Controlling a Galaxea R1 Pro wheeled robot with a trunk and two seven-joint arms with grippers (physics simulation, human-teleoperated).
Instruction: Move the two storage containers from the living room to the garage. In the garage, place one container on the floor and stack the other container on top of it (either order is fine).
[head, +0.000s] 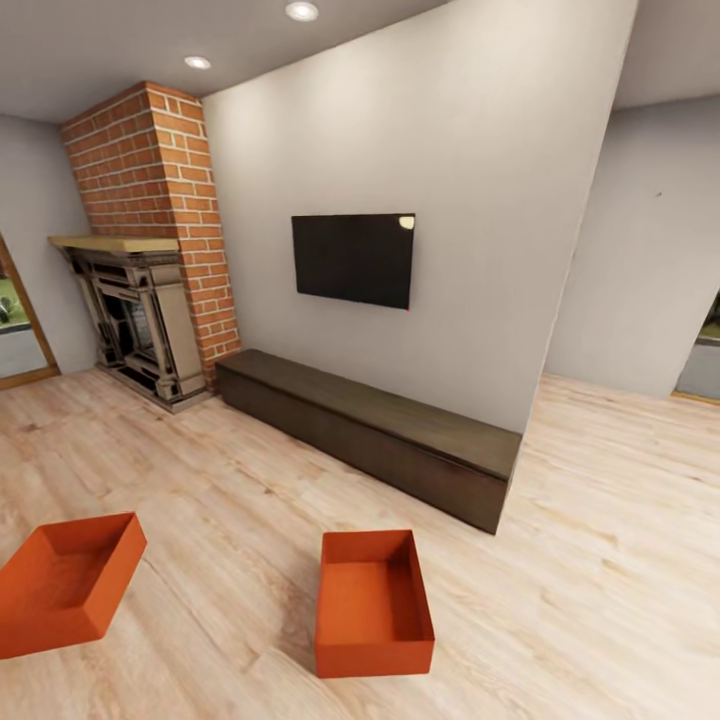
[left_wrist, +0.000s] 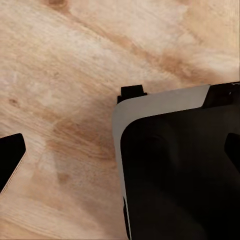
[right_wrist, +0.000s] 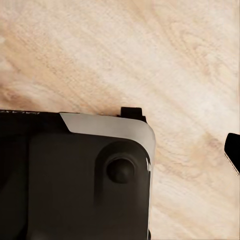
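Note:
Two orange-red storage containers rest on the living room's light wood-plank floor. One container (head: 373, 604) sits in front of me, near the middle. The other container (head: 64, 582) lies at the left, turned at an angle and cut by the picture's edge. Both are topless and empty. In the left wrist view, my left gripper (left_wrist: 120, 152) hangs over the planks with a dark fingertip (left_wrist: 10, 160) at one edge and the other finger at the opposite edge, wide apart. My right gripper (right_wrist: 120, 155) stands the same way, one fingertip (right_wrist: 233, 150) showing, nothing held.
A long low dark-brown cabinet (head: 370, 425) runs along the wall under a black TV (head: 353, 259). A red-brick chimney (head: 150, 190) with an ornate fireplace (head: 135, 320) stands at the back left. My own dark base (left_wrist: 180, 170) fills part of both wrist views. An opening lies at the right (head: 700, 350).

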